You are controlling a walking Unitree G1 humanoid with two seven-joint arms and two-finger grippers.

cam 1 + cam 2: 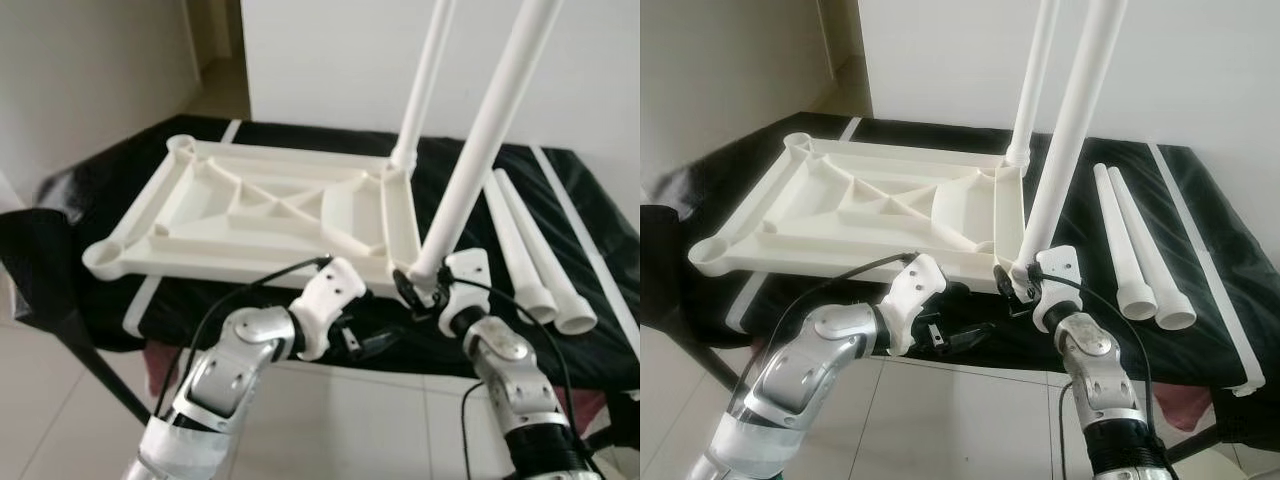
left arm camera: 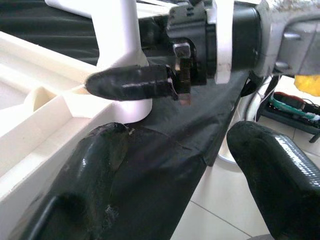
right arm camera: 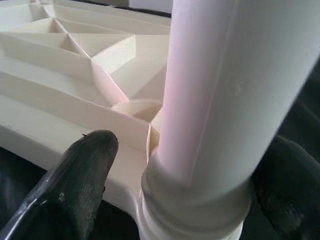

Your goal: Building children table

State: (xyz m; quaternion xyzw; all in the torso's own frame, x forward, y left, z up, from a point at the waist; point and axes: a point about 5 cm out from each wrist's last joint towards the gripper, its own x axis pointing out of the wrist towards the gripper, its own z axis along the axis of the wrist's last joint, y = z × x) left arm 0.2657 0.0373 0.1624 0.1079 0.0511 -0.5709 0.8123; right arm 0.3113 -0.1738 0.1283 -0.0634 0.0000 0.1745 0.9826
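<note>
At the near corner of the upturned white tabletop (image 1: 270, 215), the right pincer (image 1: 425, 285) is open around a leg (image 1: 480, 150) at its base, at the socket. The left pincer (image 1: 350, 335) hangs wide just below the tabletop's near edge. Beyond, one fitted leg (image 1: 425, 80) stands in the far corner; two loose legs (image 1: 530, 250) lie beside the tabletop on the black-covered counter (image 1: 590, 230). Roughly half done.

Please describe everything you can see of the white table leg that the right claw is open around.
The leg is a long, round tube, white, apparently smooth plastic, with a wider collar at its lower end. It leans a little, its top leaving the picture. Its base sits at the near right corner socket of the upturned tabletop. The right claw has one black finger on each side of the collar. How deep it sits in the socket cannot be told.
</note>
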